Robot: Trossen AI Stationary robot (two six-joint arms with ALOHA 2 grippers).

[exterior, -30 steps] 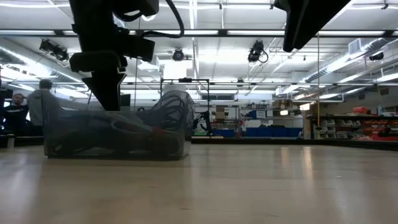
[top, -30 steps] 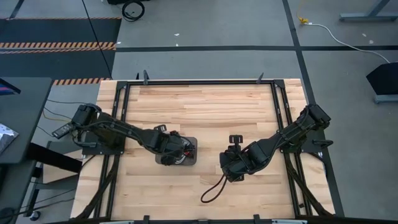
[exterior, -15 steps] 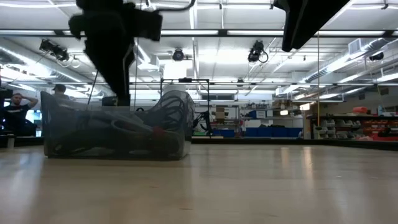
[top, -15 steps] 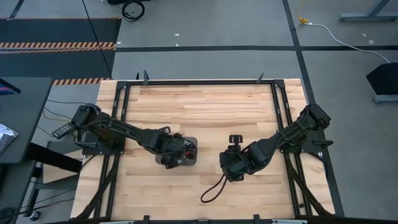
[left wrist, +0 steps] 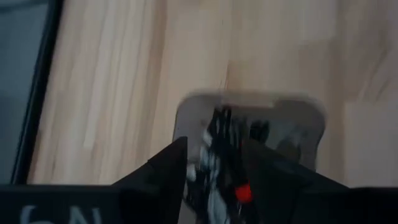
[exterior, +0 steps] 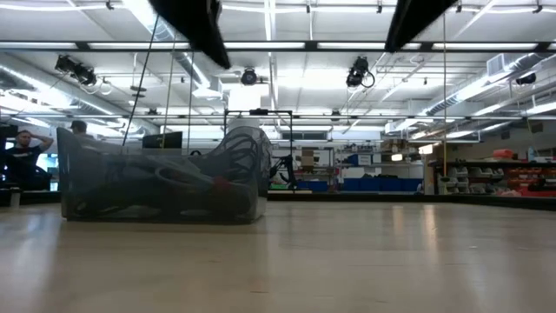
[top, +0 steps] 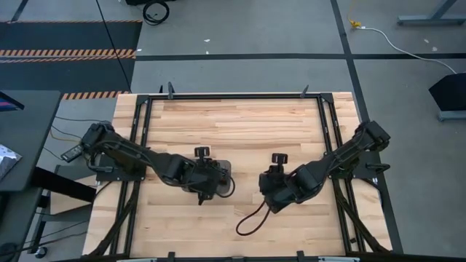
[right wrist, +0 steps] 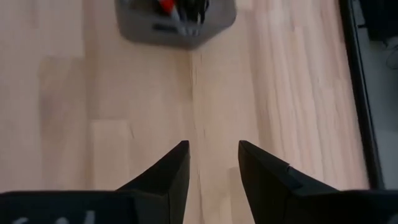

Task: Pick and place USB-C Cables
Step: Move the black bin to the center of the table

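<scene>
Left gripper [top: 206, 191] hangs over the near edge of the grey tray [top: 225, 169], left of the desk [top: 233, 120] centre. In its wrist view the two dark fingers [left wrist: 168, 168] stand spread with a gap between them and nothing held; the tray [left wrist: 311, 118] lies below and ahead of them.

Tray holds the bundled USB-C cables: a dark tangle [left wrist: 221, 134] with a red tie [left wrist: 242, 193] showing near one finger, pale cable bits beside it. From the low view the tray [exterior: 95, 204] is translucent, sits flat on the desk [exterior: 347, 261], cables [exterior: 239, 161] heaped above its rim at one end, a red spot [exterior: 220, 183] inside. Individual cables in the tray cannot be counted.

One black cable [top: 250, 220], the right arm's own, hangs from its wrist, well apart from the tray, curling toward the near desk edge.

Right gripper [top: 271, 195] sits right of centre, above bare desk. In the right wrist view its fingers [right wrist: 171, 171] are spread, empty, bare wood between them, and the tray [right wrist: 140, 25] with the red tie [right wrist: 165, 5] shows farther off across the desk. The arm's own cable does not show in that view.

In the low view the dark finger tips of both grippers enter from above. A person [exterior: 17, 156] stands in the room far behind the tray.
</scene>
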